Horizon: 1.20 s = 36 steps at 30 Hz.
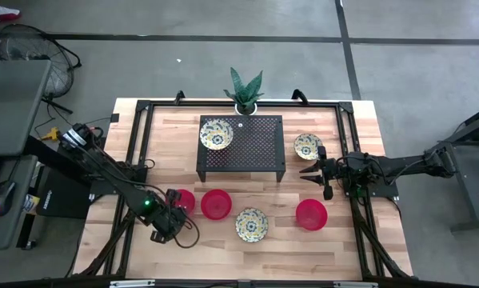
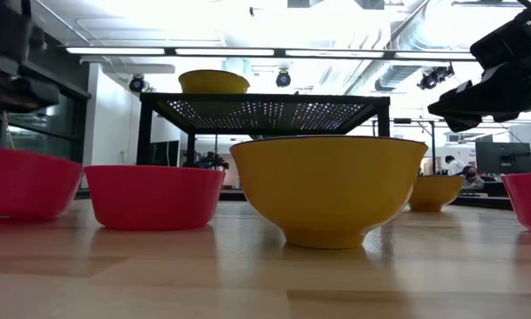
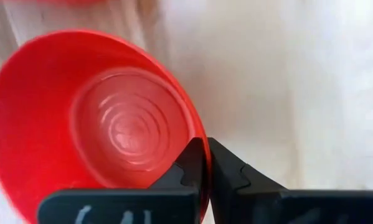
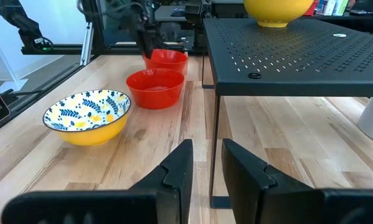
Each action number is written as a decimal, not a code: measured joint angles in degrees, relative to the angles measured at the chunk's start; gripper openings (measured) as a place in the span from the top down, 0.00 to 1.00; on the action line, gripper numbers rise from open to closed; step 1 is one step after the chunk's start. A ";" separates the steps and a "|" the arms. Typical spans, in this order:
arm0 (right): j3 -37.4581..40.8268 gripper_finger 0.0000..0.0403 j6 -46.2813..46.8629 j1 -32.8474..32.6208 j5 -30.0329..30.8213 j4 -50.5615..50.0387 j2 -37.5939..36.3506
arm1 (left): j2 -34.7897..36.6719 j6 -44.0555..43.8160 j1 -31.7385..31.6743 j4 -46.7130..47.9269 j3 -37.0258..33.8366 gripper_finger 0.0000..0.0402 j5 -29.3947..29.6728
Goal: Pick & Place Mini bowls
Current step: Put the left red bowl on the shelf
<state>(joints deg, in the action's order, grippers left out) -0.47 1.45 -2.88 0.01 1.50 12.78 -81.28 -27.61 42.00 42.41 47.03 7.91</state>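
Red bowl (image 3: 93,118) pinched at its rim by the left gripper (image 3: 205,168)
It sits left of the worktop's centre, beside another red bowl (image 1: 216,203); the right gripper (image 1: 309,170) hovers near the right edge, fingers slightly apart, holding nothing

Your left pincer (image 1: 175,210) pinches rim of leftmost red bowl (image 1: 184,201); second red bowl (image 1: 216,203) just beside, tight gap. Patterned bowl (image 1: 251,224) and third red bowl (image 1: 311,214) crowd front row, apart from each other. Black mesh rack (image 1: 241,146) blocks centre of surface (image 1: 167,136). Your right pincer (image 1: 310,170) beside rack, patterned bowl (image 1: 307,145) near it. Bare wood along front edge.
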 joint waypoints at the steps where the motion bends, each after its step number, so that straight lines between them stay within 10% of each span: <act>1: -0.02 0.82 0.00 0.00 0.00 0.00 0.00 | 0.00 0.18 0.00 0.42 1.13 0.99 -0.14; 18: 0.00 0.82 0.00 0.01 0.00 0.00 0.00 | -3.26 12.46 -4.49 8.38 33.50 1.00 9.29; 36: 0.00 0.82 0.00 -0.01 0.00 0.00 0.00 | -29.39 27.50 -25.40 20.83 75.34 1.00 4.01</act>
<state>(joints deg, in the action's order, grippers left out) -0.48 1.45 -2.90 0.01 1.50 12.78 -110.67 -0.11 16.60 63.24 122.37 11.91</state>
